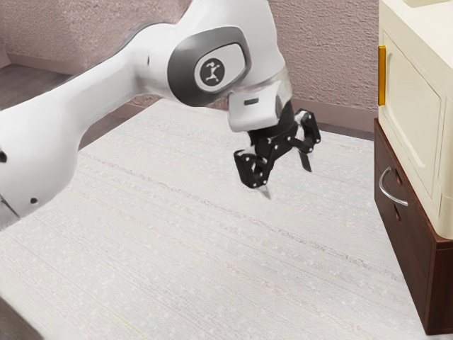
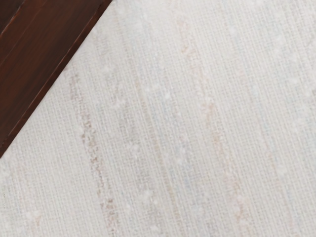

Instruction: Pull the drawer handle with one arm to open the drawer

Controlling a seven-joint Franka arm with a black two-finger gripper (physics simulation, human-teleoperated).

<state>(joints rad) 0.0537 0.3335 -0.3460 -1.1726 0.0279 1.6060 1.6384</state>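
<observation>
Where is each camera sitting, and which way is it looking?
Exterior view: it sits at the arm's side, looking down across the white table toward the brown wood with the curved handle. My arm reaches in from the left, fingers open.
Wrist view: it rides on my hand, looking down at the table, with the brown wood's edge in one corner.
Both share the table and the brown wood.
</observation>
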